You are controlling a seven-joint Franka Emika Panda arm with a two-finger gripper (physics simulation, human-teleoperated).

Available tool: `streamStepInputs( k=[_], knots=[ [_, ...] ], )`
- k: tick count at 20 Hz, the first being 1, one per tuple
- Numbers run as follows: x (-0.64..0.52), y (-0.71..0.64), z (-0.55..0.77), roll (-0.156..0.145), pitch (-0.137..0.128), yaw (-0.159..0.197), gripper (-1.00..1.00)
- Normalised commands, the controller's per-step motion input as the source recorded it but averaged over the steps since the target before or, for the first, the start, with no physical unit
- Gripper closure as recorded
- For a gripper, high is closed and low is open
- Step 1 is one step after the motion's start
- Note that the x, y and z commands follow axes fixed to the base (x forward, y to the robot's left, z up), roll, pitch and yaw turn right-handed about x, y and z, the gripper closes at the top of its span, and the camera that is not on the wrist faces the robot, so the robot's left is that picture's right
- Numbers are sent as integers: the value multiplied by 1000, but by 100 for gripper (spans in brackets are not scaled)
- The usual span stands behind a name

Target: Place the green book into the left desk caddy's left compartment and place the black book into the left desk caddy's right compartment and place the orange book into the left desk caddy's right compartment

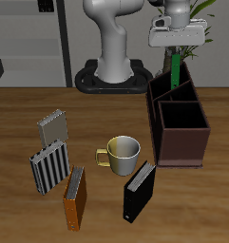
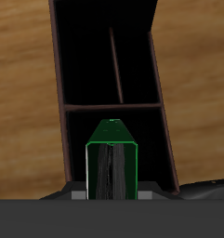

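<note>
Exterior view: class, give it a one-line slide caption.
Gripper holds the green book upright over the caddy; mug, black book and orange book wait on the table.

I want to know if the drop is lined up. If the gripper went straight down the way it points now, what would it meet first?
The gripper, shut on the green book, points into the left desk caddy. The book's lower end would probably meet a compartment floor first; depth is unclear.

Exterior view high before the table (image 1: 21,119); wrist view straight down, close above the shared left desk caddy (image 1: 181,133).
</note>
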Motion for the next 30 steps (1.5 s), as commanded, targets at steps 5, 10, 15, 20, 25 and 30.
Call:
streamStepInputs(
  k=[5,10,15,20,25,30],
  knots=[
    [123,-15,-186,-2,57,7,100],
    [134,-19,-156,3,51,6,100],
    [128,-1,-195,20,57,10,100],
    [-11,90,-23,38,27,11,-100],
    [12,31,40,11,-5,21,-100],
    [113,-68,122,-32,-18,10,-100]
  ],
)
